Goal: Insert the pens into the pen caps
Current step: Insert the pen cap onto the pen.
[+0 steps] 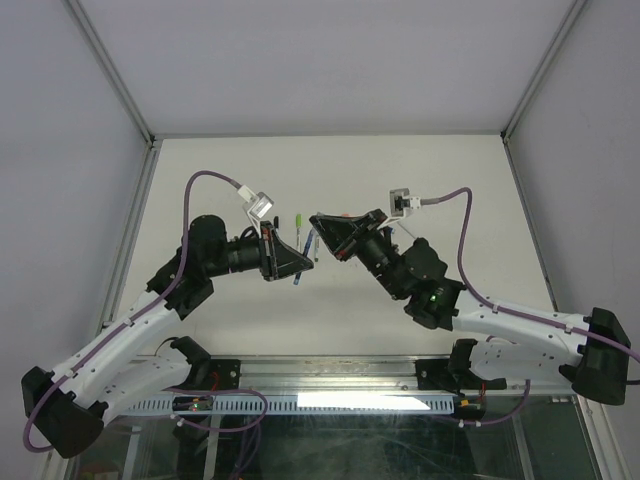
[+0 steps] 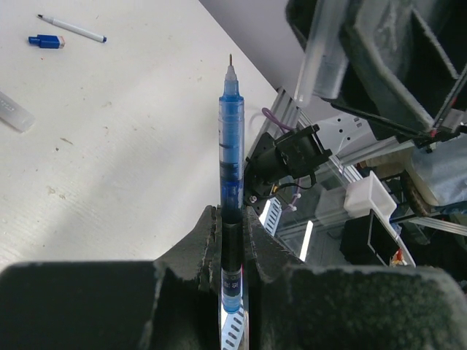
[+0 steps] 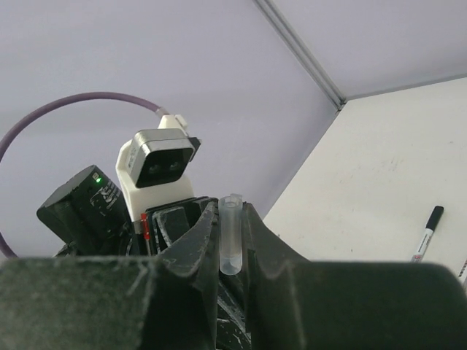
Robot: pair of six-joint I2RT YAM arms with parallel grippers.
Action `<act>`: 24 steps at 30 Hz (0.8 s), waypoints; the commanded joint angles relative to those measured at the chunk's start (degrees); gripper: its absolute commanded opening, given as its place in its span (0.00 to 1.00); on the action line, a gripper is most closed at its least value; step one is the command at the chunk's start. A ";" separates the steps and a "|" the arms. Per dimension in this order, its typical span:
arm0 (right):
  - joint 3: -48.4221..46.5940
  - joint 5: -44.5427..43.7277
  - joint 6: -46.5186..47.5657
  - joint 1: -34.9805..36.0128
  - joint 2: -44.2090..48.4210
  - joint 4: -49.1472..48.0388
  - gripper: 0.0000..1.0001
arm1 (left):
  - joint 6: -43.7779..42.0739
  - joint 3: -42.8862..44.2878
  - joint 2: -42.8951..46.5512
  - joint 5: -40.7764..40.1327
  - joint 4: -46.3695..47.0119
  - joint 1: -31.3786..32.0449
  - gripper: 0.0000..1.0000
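My left gripper (image 2: 232,219) is shut on a blue-barrelled pen (image 2: 230,138). The pen stands out past the fingers with its bare fine tip (image 2: 230,64) toward the right arm. My right gripper (image 3: 230,213) is shut on a clear, colourless pen cap (image 3: 230,237), whose open mouth points away from the wrist. In the top view the left gripper (image 1: 298,264) and right gripper (image 1: 320,223) hang close together above mid-table, a short gap apart. A white pen (image 2: 71,28), a blue cap (image 2: 46,41) and a clear cap (image 2: 11,111) lie on the table.
A pen with a lime-green end (image 1: 298,220) lies just behind the two grippers. On the white table (image 3: 394,168) rests a pen with a black cap (image 3: 427,232). Grey walls and a metal frame (image 1: 140,200) close in the tabletop on three sides.
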State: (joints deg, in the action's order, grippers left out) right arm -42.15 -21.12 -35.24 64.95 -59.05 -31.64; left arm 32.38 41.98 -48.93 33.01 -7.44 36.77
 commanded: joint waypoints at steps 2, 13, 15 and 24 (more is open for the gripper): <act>2.45 -7.28 -2.29 0.40 0.82 -11.33 0.00 | -0.52 1.26 1.70 -0.11 3.96 0.40 0.00; 3.79 -10.41 -3.69 0.37 -1.07 -15.03 0.00 | 0.09 1.03 0.81 2.30 5.09 0.40 0.00; 3.79 -10.63 -3.68 0.36 -1.16 -14.95 0.00 | 0.06 1.05 0.83 2.61 5.10 0.35 0.00; 3.66 -10.71 -4.13 0.36 -1.99 -14.90 0.00 | -0.05 1.09 -0.12 5.25 5.66 0.40 0.00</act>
State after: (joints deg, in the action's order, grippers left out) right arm -37.89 -30.09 -38.59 65.04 -60.73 -43.42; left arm 32.47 41.98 -49.04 35.55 -5.91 36.77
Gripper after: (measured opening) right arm 0.145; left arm 0.085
